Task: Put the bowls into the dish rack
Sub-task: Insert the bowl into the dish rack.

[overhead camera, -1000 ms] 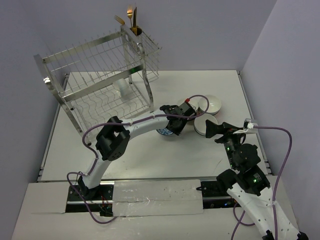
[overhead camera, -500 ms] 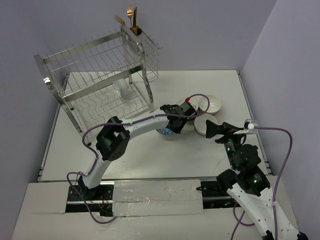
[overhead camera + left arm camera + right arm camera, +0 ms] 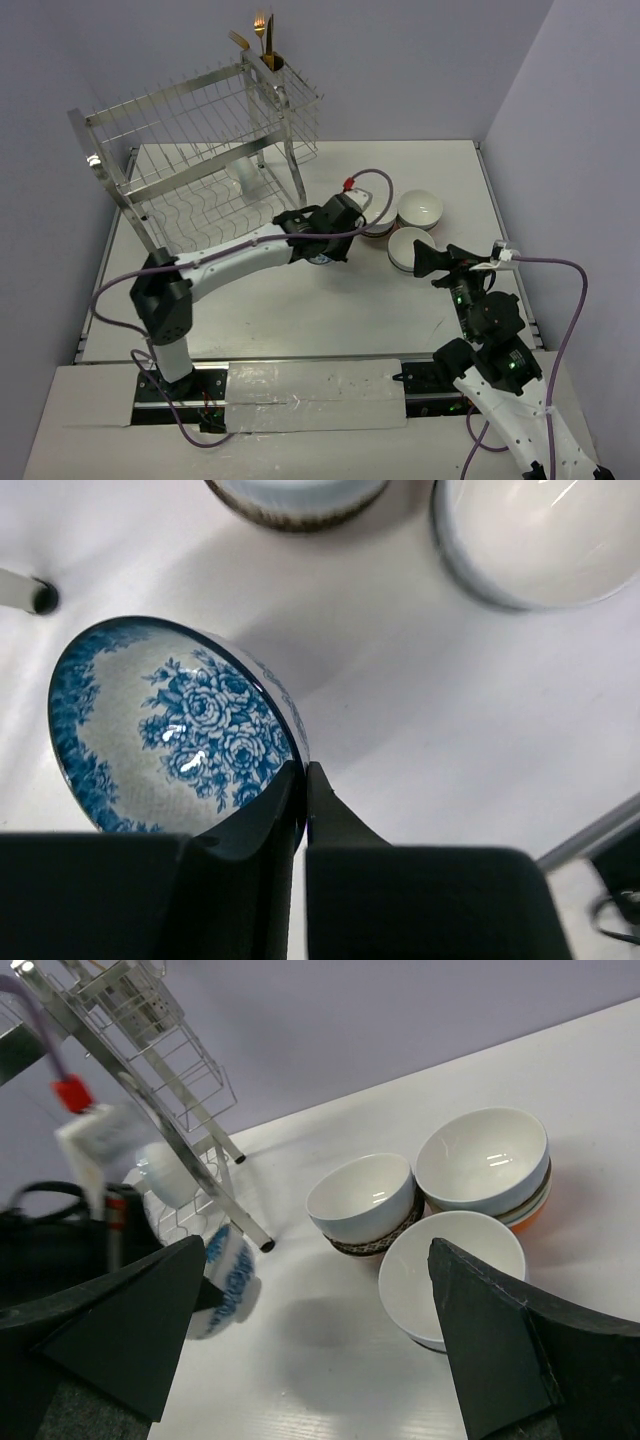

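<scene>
The blue floral bowl (image 3: 170, 730) is the one I have in hand. It is tipped up on edge with its patterned inside facing the left wrist camera. It is just in front of the dish rack (image 3: 200, 160), near the rack's front right leg, and throws a shadow onto the table (image 3: 300, 310) beside it. It is lifted clear of the table.

The left gripper (image 3: 303, 775) is pinching the bowl's rim, with 1 finger inside the bowl, 1 outside, and almost no gap between them.

To the right of it stand the other bowls:
- 1 white bowl stacked on a brown-patterned one (image 3: 362, 1200).
- Just beside that, a short stack (image 3: 483, 1160) with a white bowl on top and orange showing at the bottom.
- 1 short stack with a white bowl (image 3: 450, 1265) on top, nearest my right arm.

The right gripper (image 3: 318, 1260) is well above the table with its jaws spread wide, holding nothing. It faces that last stack.

In the rack, 1 white bowl (image 3: 165, 1175) sits on the lower shelf. The upper shelf looks bare of dishes. Gold utensils stick up from the cutlery cup (image 3: 270, 62) at the rack's far right corner.
</scene>
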Action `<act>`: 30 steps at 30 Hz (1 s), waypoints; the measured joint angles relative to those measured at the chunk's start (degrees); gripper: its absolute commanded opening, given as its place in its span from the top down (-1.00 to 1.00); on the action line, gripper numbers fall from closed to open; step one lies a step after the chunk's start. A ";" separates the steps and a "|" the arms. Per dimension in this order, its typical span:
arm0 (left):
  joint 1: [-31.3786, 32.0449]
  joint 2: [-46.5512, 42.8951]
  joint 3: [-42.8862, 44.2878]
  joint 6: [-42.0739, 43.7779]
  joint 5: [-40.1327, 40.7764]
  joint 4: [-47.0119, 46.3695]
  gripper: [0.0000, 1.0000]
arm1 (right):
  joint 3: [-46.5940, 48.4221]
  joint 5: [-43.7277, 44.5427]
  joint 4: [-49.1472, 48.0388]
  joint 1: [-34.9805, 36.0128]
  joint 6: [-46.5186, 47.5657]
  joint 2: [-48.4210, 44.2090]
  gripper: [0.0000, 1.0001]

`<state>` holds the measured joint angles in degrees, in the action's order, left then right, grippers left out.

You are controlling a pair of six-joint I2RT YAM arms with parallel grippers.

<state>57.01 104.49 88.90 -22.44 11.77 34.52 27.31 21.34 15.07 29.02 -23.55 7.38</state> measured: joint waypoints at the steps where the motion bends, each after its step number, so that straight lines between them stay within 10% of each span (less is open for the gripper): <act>1: -0.28 -2.78 -1.97 -0.70 -0.11 -1.64 1.00 | 0.00 0.00 0.00 0.00 0.00 -0.22 -1.00; 16: -15.96 -45.03 -50.49 -11.47 1.20 -36.24 1.00 | -0.66 -2.73 -0.85 0.00 0.07 -2.03 -0.99; 30: -28.92 -48.06 -67.38 -7.02 1.38 -76.30 1.00 | -0.74 -9.09 -2.23 0.00 0.72 -2.78 -0.97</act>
<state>28.10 56.42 21.52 -29.45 13.15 -41.78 26.57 12.25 12.84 29.02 -22.83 4.60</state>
